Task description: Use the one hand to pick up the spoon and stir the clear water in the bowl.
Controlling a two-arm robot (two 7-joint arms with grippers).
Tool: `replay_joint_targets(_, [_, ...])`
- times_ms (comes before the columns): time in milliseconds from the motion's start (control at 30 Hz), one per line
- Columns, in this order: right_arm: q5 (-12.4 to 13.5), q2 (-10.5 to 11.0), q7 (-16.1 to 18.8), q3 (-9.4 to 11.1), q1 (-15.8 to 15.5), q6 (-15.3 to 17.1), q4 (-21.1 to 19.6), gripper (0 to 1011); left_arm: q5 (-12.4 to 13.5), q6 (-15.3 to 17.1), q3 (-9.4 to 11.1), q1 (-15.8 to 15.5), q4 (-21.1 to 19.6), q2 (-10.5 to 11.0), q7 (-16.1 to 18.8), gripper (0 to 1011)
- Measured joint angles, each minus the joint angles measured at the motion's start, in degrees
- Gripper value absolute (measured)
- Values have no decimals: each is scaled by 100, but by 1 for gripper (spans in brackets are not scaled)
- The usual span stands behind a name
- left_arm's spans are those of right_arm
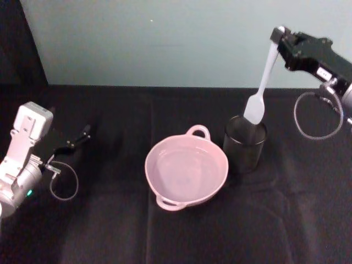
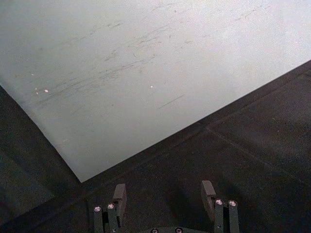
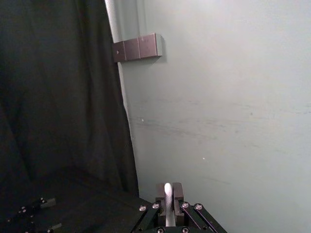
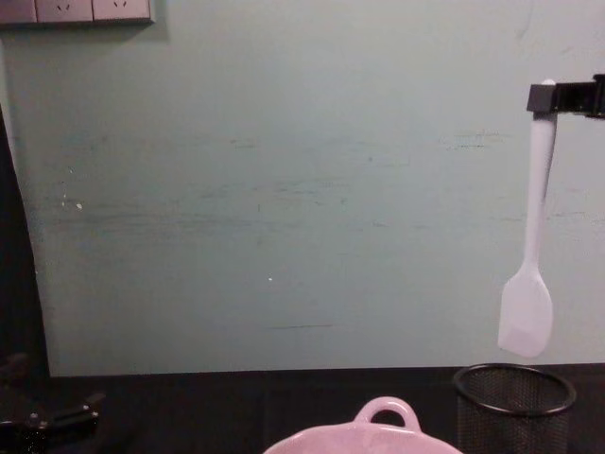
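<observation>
My right gripper point(image 1: 280, 37) is shut on the handle end of the white spoon point(image 1: 261, 91), which hangs with its flat head just above the black mesh cup point(image 1: 245, 144). From the chest, the spoon point(image 4: 531, 265) dangles clear of the cup rim point(image 4: 513, 388), held by the right gripper point(image 4: 546, 96). The right wrist view has the spoon handle point(image 3: 168, 204) clamped between the fingers. The pale pink bowl point(image 1: 186, 169) with clear water sits at the table's centre, left of the cup. My left gripper point(image 2: 165, 194) rests open at the far left over the black cloth.
A black cloth covers the table point(image 1: 110, 220). A pale green wall point(image 1: 165, 38) rises behind it, with wall sockets point(image 4: 76, 9) high on the left. A dark curtain point(image 3: 58, 97) hangs beside the wall.
</observation>
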Motion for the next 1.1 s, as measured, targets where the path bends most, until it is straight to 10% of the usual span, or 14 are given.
replay_joint_targets(233, [-68,-157,209,-122,16,18,-120,96,0,0,0,0,0,0,0,1011])
replay_joint_targets(600, [-644,-736,577,-1038,387,-63,175,97,0,-1,0,0,0,0,0,1011])
replay_joint_targets(1100, [-1325,-880,851,-1606,221,210,415,96,0,0,0,0,0,0,0,1011])
